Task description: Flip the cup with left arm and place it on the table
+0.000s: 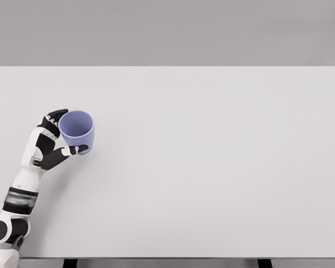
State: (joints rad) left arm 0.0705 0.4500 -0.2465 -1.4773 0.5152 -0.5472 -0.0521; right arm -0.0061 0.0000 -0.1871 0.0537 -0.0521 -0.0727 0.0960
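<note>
head view shows one arm only, the left, coming in from the lower left corner across the table (212,167). its left hand (56,139) is closed around the cup (77,129) in a loose pinch: the upper fingers (57,115) curl over the cup's far rim on the hand's side, and the thumb (77,149) reaches under the cup's near side, its tip touching the wall close to the base. the gap between fingers and thumb is filled by the cup, so the hand is about as wide open as the cup is broad.

the cup sits just beyond the palm, between thumb and fingers, tilted so that its open mouth faces up and toward the camera and the inside shows. whether its base rests on the table or hangs just above it cannot be told.

the cup is a smooth, plain, lavender-blue tumbler, round, slightly tapered, with no handle seen. the hand has black finger segments with white shells; the forearm is white with a grey band. the table is a flat, matte, pale grey rectangle.

count: one cup, one hand, one table.
</note>
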